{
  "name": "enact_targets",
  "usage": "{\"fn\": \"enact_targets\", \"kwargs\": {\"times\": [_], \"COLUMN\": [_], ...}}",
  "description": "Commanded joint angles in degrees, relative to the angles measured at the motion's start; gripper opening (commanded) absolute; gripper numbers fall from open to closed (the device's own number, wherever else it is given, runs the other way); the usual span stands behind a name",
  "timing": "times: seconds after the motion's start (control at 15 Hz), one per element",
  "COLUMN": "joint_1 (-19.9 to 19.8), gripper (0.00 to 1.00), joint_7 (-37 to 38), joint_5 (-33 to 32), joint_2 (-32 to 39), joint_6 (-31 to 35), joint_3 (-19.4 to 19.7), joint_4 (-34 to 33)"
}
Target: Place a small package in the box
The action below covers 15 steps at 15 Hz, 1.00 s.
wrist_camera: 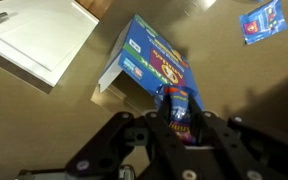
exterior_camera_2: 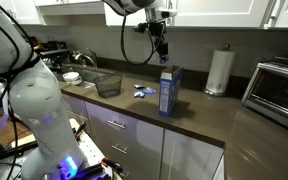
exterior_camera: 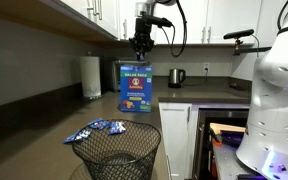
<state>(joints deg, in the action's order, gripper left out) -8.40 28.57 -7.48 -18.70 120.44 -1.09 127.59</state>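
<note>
Small package [wrist_camera: 176, 106] is pinched between the closed-in fingers of the gripper [exterior_camera: 141, 47] and hangs in the air just above the box [exterior_camera: 136, 88], so I judge picking done, lowering and release left.

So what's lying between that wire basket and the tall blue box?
Loose small blue packets on the counter, between basket and box, shown in an exterior view.
</note>
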Motion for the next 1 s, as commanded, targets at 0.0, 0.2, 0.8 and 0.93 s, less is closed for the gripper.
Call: {"fn": "enact_targets", "kwargs": {"times": [0.0, 0.2, 0.8, 0.93], "joint_1": [-1.4, -2.22, -3.17, -3.09], "gripper": [0.07, 0.07, 0.49, 0.62], "joint_7": [3.16, 4.82, 9.02, 9.26], "joint_5": [-1.75, -2.43, -6.15, -6.55], "joint_2": [0.61, 0.95, 1.42, 1.18], "joint_6": [-0.42, -0.38, -0.2, -0.05], "joint_3": [0.04, 0.24, 0.62, 0.56], "joint_4": [-1.32, -1.56, -1.48, -1.13]}}
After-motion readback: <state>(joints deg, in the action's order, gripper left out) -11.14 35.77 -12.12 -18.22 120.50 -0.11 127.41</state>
